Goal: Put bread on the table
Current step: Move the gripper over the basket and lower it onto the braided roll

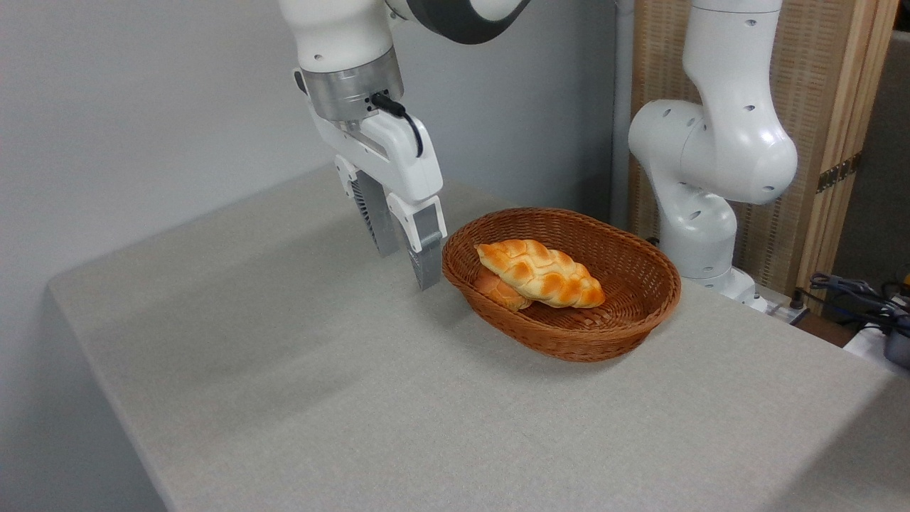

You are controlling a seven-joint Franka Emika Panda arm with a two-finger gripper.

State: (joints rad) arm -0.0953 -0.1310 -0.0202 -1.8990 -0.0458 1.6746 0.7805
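Observation:
The bread [542,273], a golden-yellow braided loaf with orange-brown bumps, lies inside the brown wicker basket [643,284], resting partly on a small round bun [500,291]. The basket stands on the table [320,384], which is covered in light grey cloth. My gripper [407,264] hangs just left of the basket's rim, outside it, fingertips pointing down well above the cloth. Its two grey fingers stand apart with nothing between them. The gripper is open and touches neither the loaf nor the basket.
The arm's white base [700,235] rises behind the basket at the back right. A wooden slatted screen [810,142] stands behind it. Cables and gear [867,306] lie off the table's right edge. A grey wall runs along the back left.

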